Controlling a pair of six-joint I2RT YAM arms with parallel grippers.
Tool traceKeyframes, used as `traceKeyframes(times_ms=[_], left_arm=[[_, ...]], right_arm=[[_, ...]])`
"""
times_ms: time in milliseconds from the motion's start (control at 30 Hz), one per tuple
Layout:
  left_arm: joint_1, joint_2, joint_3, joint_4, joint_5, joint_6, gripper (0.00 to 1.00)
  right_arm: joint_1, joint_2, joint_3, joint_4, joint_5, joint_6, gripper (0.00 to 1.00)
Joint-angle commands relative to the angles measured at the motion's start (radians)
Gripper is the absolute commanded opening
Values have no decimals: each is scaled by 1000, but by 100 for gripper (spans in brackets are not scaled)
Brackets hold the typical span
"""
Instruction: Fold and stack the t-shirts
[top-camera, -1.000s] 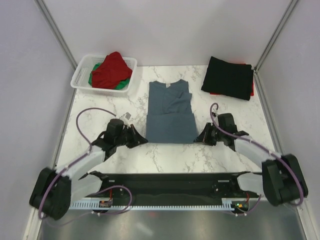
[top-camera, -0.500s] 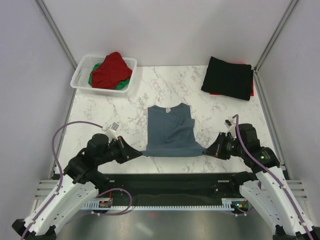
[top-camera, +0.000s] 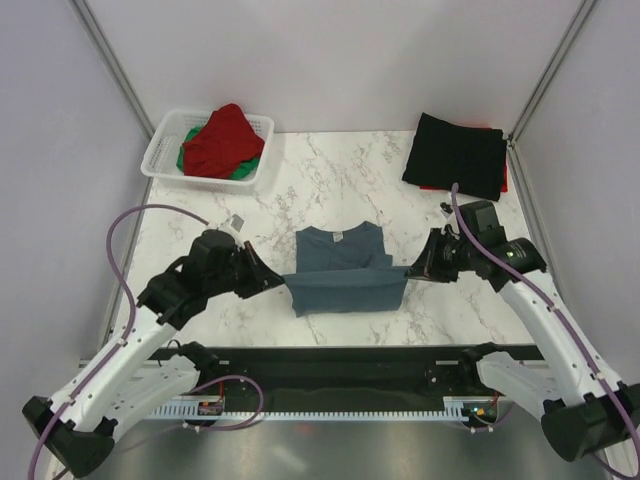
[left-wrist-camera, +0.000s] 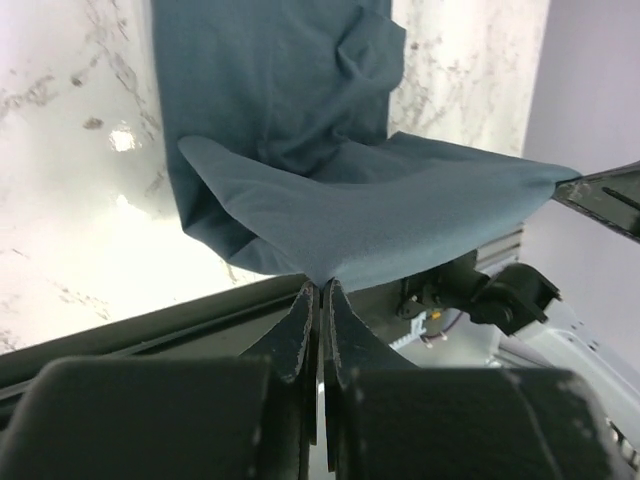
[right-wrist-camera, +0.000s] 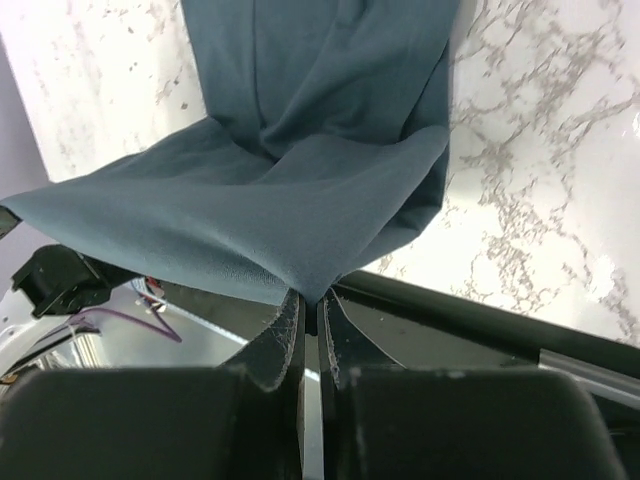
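My left fingers (top-camera: 281, 283) are pinched shut on the near left corner of the blue-grey t-shirt (top-camera: 343, 262). My right fingers (top-camera: 409, 271) are clamped on its near right corner. Between them the hem is raised off the marble surface (top-camera: 330, 180) and pulled taut, hanging over the collar half, which lies flat in the middle of the surface. A folded black t-shirt (top-camera: 458, 155) sits at the far right corner. At the far left, a white basket (top-camera: 160, 152) holds a crumpled red t-shirt (top-camera: 222, 138) on top of a green t-shirt (top-camera: 242, 170).
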Motion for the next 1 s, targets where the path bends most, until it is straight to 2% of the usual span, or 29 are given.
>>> traceKeyframes(times_ms=[0,300,400,500,533,567,600,633,700,733,833,967], left_arm=[[26,90,84,14,-116,103,2],[200,389,234,129,12,220,2],[271,541,300,169,75,258,3],[328,727,403,190,133,290,4],[337,835,470,189,146,300,7],[354,885,506,187,182,316,11],[363,943,539,183,207,326,19],[371,991,607,180,224,330,36],[391,1107,667,167,258,336,50],[395,1132,722,160,265,341,57],[403,1155,790,100,258,359,59],[393,1019,700,101,207,360,59]], right_arm=[[-9,68,69,44,125,-56,0],[-30,366,231,158,150,-108,0],[-41,505,297,210,150,-114,0],[-48,712,400,239,159,-122,0],[-48,754,429,250,157,-124,0],[-50,795,484,257,157,-122,15],[-50,879,523,257,153,-122,33],[-50,919,561,259,136,-136,52],[-53,1014,673,250,145,-136,85],[-55,1033,708,227,150,-139,87],[-53,1006,749,219,145,-133,89],[-36,819,596,280,134,-111,90]])
